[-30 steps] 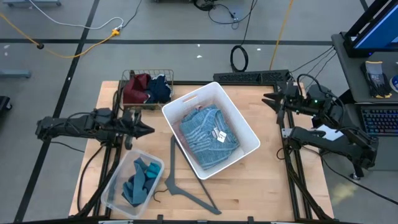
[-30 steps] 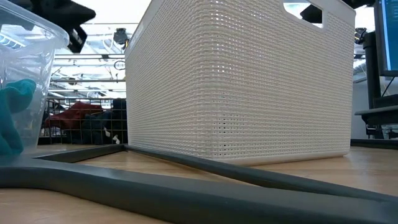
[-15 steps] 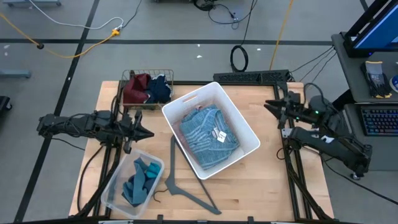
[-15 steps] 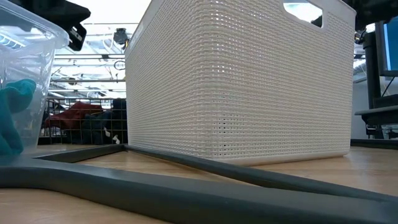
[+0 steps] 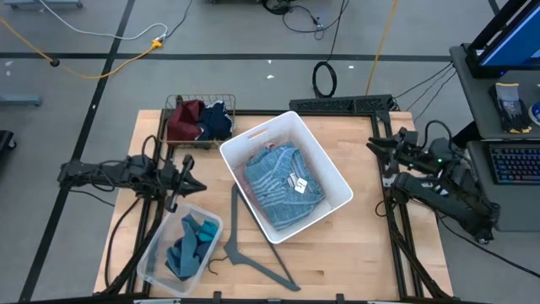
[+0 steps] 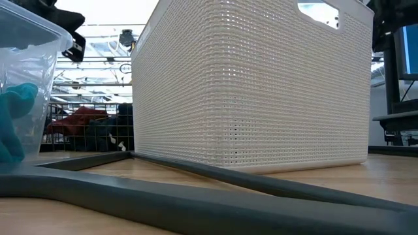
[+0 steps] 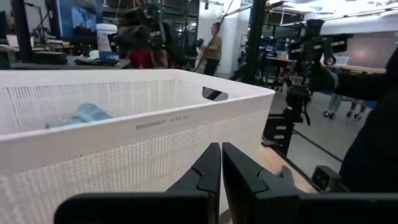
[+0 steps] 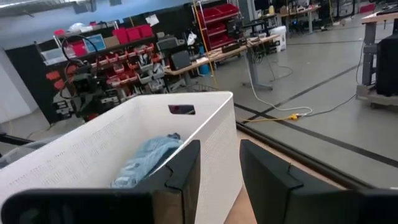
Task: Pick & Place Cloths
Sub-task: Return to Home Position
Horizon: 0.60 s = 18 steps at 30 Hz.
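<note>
A light-blue shirt with a white tag lies in the white basket at the table's middle; it also shows in the right wrist view. Maroon and navy cloths sit in the wire basket at the far left. A teal cloth lies in the clear bin. My left gripper hovers left of the white basket, shut on nothing. My right gripper hovers right of it, open.
A grey plastic hanger lies flat on the table between the clear bin and the white basket, its hook near the bin. Bare wood shows on the near right. A black bar runs along the far edge.
My right gripper has drawn back from the white basket toward the table's right edge and a little nearer. My left gripper has pulled slightly away from the basket toward the near left. No cloth has moved.
</note>
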{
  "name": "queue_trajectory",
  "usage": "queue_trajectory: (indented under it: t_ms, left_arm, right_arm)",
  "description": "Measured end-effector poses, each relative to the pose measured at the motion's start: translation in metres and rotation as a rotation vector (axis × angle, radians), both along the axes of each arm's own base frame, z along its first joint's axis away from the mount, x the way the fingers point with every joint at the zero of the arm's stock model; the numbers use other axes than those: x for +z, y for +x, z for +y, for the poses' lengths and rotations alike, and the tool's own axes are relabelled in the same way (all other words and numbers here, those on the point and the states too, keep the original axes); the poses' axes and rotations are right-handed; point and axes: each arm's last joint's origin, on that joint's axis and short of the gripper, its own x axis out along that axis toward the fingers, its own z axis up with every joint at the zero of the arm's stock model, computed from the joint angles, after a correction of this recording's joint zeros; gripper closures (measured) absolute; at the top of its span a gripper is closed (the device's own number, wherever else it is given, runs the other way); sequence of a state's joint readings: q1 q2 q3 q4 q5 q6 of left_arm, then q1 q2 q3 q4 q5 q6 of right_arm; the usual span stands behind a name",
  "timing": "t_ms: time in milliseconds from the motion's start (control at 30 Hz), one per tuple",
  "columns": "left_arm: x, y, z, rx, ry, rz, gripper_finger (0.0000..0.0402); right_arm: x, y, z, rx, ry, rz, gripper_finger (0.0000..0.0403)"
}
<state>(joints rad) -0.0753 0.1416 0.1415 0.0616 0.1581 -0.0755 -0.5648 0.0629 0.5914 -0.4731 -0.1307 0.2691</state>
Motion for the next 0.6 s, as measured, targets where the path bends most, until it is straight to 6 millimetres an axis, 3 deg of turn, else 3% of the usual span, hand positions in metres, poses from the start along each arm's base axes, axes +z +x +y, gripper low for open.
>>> queue_trajectory:
  t_ms: [600]
  left_arm:
    - [-0.004, -0.007, 0.0, -0.028, 0.019, -0.033, 0.0385]
  right_arm:
    - [-0.062, 0.033, -0.025, -0.132, -0.04, -0.025, 0.0297]
